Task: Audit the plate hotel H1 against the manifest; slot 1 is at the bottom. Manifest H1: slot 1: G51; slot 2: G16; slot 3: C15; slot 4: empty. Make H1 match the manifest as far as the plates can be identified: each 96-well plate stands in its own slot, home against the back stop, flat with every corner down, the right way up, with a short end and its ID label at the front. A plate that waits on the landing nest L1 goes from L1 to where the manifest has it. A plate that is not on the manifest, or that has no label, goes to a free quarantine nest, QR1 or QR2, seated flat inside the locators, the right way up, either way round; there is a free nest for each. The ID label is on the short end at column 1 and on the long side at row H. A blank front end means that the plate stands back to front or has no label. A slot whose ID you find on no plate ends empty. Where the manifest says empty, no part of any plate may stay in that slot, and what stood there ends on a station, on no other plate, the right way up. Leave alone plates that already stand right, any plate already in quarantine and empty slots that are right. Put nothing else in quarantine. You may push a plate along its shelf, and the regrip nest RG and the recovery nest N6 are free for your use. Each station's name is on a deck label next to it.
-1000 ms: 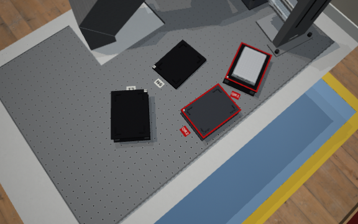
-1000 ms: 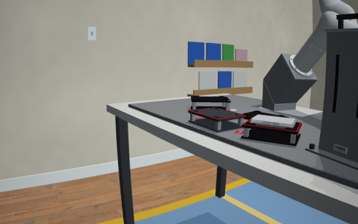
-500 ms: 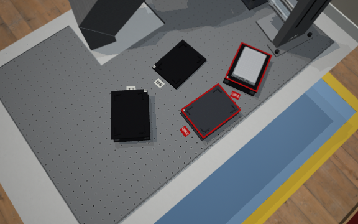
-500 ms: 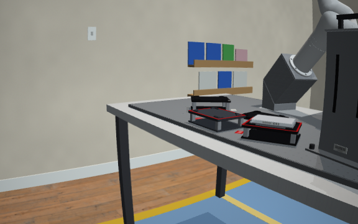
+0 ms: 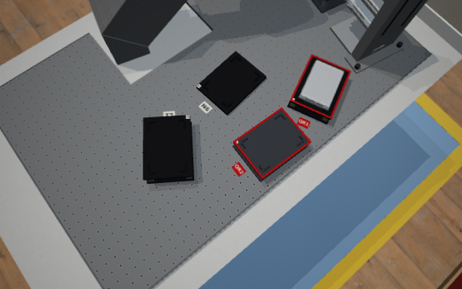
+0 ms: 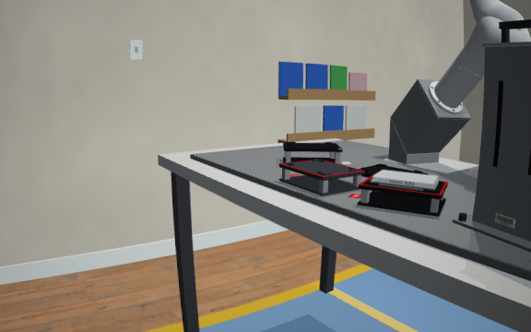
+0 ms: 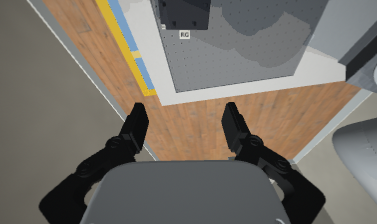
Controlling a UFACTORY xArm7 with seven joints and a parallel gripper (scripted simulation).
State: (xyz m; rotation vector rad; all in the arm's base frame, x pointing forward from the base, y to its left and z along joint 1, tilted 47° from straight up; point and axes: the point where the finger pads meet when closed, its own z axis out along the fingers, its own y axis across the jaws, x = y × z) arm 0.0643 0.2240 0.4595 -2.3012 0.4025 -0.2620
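Observation:
My gripper (image 7: 185,111) is open and empty. In the wrist view it hangs over the wooden floor, beyond the deck's edge. It does not show in either the top or the exterior view. A white 96-well plate (image 5: 322,85) (image 6: 406,179) sits flat in the red-framed nest QR1 (image 5: 334,103) (image 6: 401,193). The print on its side is too small to read. The red-framed nest QR2 (image 5: 272,142) (image 6: 321,168) holds nothing. The plate hotel H1 (image 5: 389,28) (image 6: 519,138) is a tall dark tower at the deck's edge. Its slots are hidden in every view.
The black nest N6 (image 5: 231,82) holds nothing. Another bare black nest (image 5: 168,148) (image 6: 312,148) stands further left; its label is unreadable. The RG nest (image 7: 184,15) shows at the top of the wrist view. The arm's base (image 5: 135,24) (image 6: 424,124) stands at the deck's back.

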